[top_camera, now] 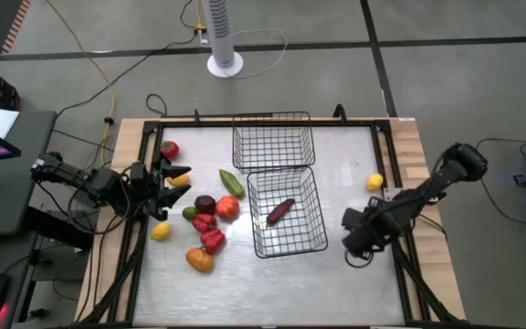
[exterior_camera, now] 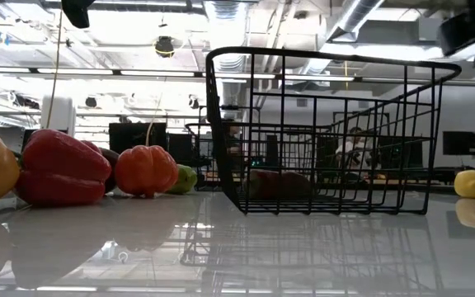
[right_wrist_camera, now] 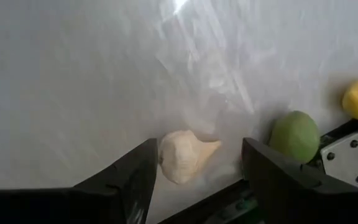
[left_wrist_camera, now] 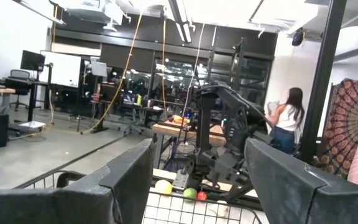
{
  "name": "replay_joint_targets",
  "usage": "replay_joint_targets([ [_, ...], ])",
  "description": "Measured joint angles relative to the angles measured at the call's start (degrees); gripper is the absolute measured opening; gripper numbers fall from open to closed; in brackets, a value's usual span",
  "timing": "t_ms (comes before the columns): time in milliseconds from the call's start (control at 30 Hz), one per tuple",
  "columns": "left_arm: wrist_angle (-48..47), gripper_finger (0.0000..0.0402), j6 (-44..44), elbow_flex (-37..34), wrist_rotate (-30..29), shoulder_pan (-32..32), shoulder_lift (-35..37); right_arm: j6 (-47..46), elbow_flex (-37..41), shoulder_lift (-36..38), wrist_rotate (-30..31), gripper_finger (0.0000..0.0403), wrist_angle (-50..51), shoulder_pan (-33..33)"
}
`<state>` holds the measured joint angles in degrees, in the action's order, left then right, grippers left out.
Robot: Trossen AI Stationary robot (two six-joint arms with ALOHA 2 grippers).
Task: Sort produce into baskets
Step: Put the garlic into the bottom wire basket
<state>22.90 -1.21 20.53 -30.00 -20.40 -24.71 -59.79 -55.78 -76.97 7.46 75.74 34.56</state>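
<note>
Sorted: we count one maroon piece (top_camera: pixel 280 211) in the near basket (top_camera: pixel 310 239); far basket (top_camera: pixel 273 163) empty. Left: red-orange cluster (top_camera: pixel 206 219) on the counter (top_camera: pixel 336 283). Right gripper (right_wrist_camera: pixel 194 162) fingers spread over the garlic (right_wrist_camera: pixel 184 155); left gripper (top_camera: pixel 158 190) fingers apart, empty.

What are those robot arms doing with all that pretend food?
They are sorting toy produce into two baskets. The near basket holds one dark maroon piece; the far basket looks empty. The right gripper hovers open over a whitish garlic piece on the table, beside a green piece. The left gripper waits by the pile of produce.
</note>
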Motion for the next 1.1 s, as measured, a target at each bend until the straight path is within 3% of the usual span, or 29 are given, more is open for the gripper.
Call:
replay_joint_targets([
  [167,-0.37,0.0238,-0.02,0.0,0.0,0.0,0.0,-0.26,1.24,0.01,0.77,0.0285,-1.31,3.07],
  [533,-1.37,0.0238,-0.11,0.0,0.0,0.0,0.02,6.13,4.3,-0.02,-0.32,0.0387,-5.71,5.43],
  [833,-1.64,0.0238,-0.11,0.0,0.0,0.0,0.0,6.29,7.54,-1.05,-0.27,0.0385,-8.59,9.27],
  [1100,-1.66,0.0238,-0.11,0.0,-0.24,0.0,0.0,10.07,8.47,-7.42,-1.57,0.0384,-8.95,12.11],
])
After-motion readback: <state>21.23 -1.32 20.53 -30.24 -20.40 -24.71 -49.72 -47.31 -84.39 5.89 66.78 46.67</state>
